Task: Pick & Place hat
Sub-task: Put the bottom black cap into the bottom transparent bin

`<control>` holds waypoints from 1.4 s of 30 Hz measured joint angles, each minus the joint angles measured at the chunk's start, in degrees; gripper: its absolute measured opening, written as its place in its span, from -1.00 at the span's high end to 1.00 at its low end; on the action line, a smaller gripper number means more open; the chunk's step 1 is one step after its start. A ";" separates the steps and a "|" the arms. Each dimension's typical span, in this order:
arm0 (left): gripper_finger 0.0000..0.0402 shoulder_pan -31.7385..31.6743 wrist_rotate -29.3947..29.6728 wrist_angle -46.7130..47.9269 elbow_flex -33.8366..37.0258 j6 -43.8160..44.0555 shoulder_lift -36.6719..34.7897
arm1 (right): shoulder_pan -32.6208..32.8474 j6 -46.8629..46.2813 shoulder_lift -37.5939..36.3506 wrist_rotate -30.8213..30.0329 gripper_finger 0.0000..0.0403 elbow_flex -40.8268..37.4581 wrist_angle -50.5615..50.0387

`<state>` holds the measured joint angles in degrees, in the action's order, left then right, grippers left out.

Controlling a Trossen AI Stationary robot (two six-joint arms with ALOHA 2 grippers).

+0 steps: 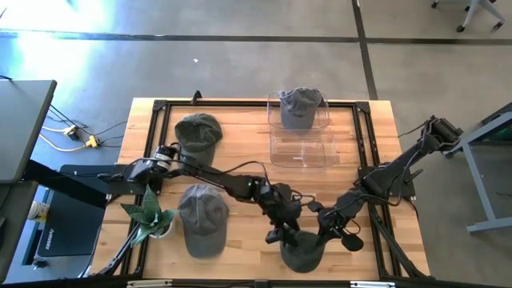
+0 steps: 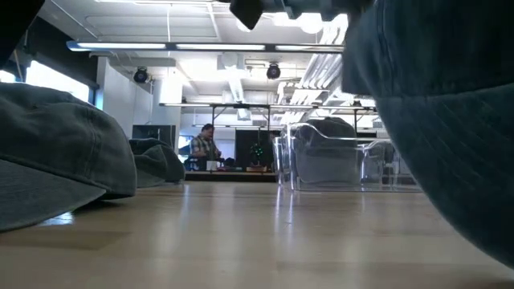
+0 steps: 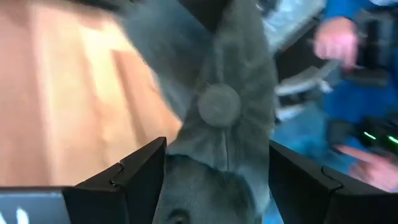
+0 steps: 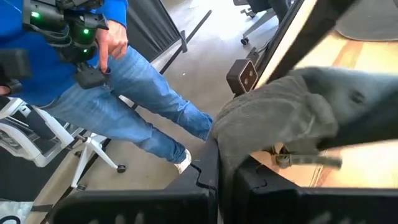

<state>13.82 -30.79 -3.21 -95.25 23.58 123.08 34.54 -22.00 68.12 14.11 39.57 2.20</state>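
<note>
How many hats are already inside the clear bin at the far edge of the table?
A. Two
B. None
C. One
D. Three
C. In the high view a single grey hat sits in the clear bin, while two more hats lie on the table and a fourth is at the near edge between both grippers.

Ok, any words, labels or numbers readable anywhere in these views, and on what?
None can be read.
The hats show no logo or lettering.
The clear bin carries no label.
A white mark at the edge of the left wrist view is cut off and too blurred to read.
</note>
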 joint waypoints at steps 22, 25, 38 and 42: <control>0.19 0.89 -17.88 -3.30 -0.10 3.82 -2.72 | 4.77 -5.04 0.02 -0.75 0.98 0.00 -3.32; 0.38 1.33 -17.63 -2.21 0.23 3.86 -2.77 | 5.88 -5.98 0.02 -2.12 0.99 0.00 -3.29; 0.83 -1.18 -12.16 13.76 0.04 0.53 -4.34 | 6.73 -6.18 0.02 -8.05 0.96 0.00 -3.30; 0.75 -1.11 -14.12 13.20 0.09 0.40 -4.21 | 6.75 -6.10 0.02 -8.04 0.98 0.00 -3.55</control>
<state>12.71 -44.91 9.99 -95.16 23.98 118.87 41.30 -28.10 68.14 6.07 39.57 -1.35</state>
